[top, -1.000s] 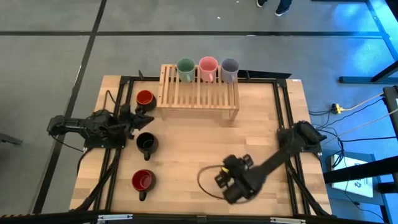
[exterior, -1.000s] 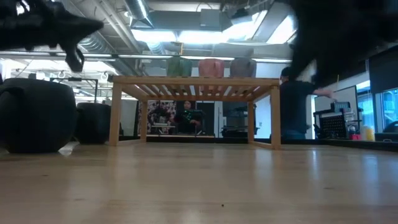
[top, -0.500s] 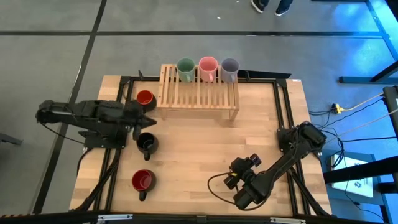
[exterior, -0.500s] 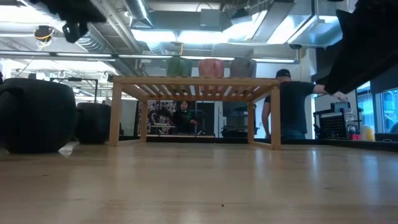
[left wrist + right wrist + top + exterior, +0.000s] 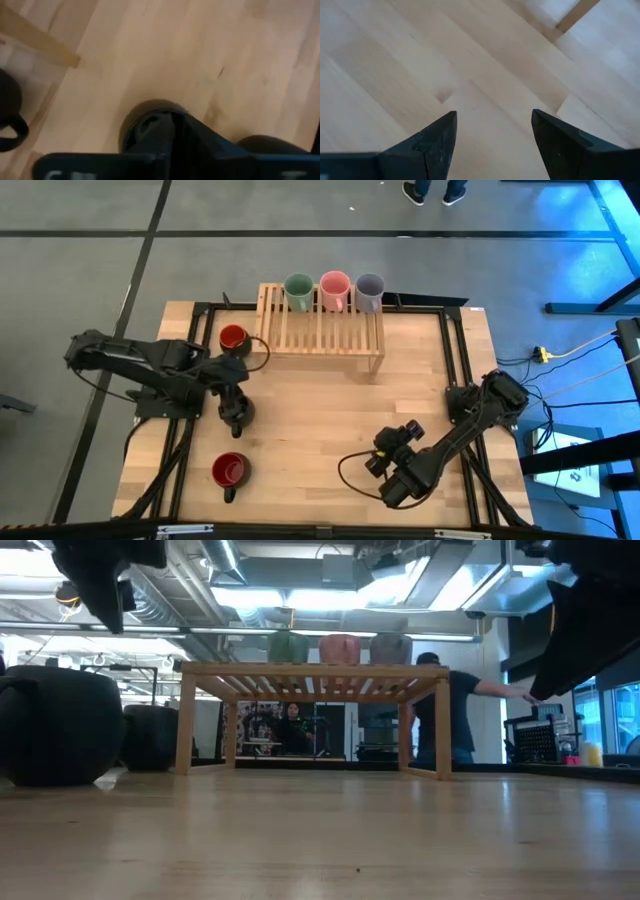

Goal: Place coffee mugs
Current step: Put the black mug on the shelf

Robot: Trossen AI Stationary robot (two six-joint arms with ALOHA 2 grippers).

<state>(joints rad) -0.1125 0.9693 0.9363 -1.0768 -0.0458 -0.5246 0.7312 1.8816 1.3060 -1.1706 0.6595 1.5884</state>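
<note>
While your left gripper [image 5: 236, 402] sits directly over the small black handled ceramic mug [image 5: 237, 414] in front of the slatted wooden rack's [image 5: 320, 332] left end, you cannot tell whether its fingers are parted or closed. Along the rack's back edge stand the green mug [image 5: 298, 288], the pink mug [image 5: 334, 285] and the lavender mug [image 5: 369, 287], rims up, side by side. Just left of the rack sits the orange-red mug [image 5: 233, 338]. Well in front of the rack's left end, the dark red mug [image 5: 228, 471] stands with its handle toward the table's [image 5: 330, 420] near edge. Your right gripper [image 5: 492, 131] waits in front of the rack's right end, fingers [image 5: 438, 136] spread over bare wood.
</note>
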